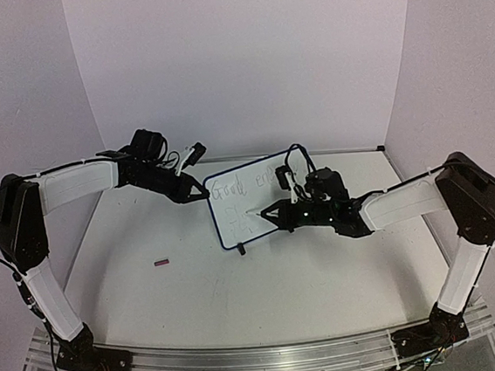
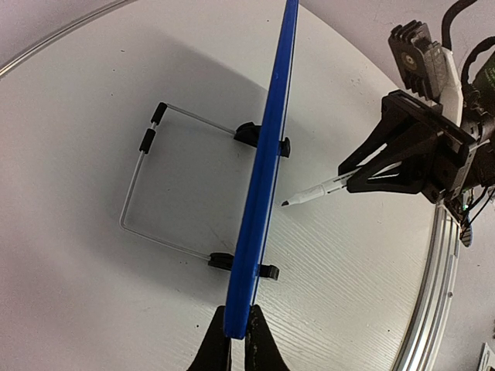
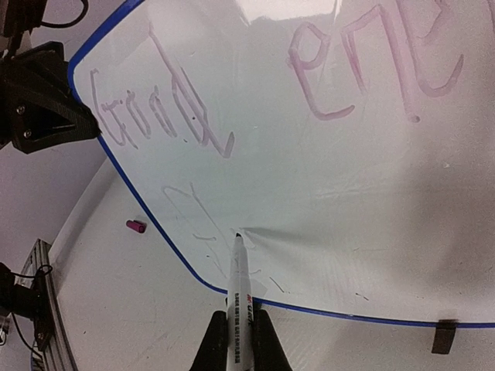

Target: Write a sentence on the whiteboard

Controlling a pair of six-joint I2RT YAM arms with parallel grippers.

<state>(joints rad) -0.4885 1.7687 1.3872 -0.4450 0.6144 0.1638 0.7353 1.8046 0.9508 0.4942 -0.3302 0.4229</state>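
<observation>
At the top view's centre stands the small blue-framed white whiteboard (image 1: 242, 205), the left gripper (image 1: 201, 192) pinching its left edge; the faint handwritten sentence (image 3: 155, 116) has its upper line, while the right gripper (image 3: 236, 340), clamped on a white marker pen (image 3: 237, 282), faces a barely started lower line.

Handwritten in faint purplish strokes on the whiteboard (image 3: 332, 201): "Good" at upper left of the right-wrist view, then "ene", cut off at the upper right edge. Below, a second line of the sentence (image 3: 302, 85), too faint to read. On the marker (image 3: 239, 290) barrel, bottom centre, small print, illegible.
</observation>
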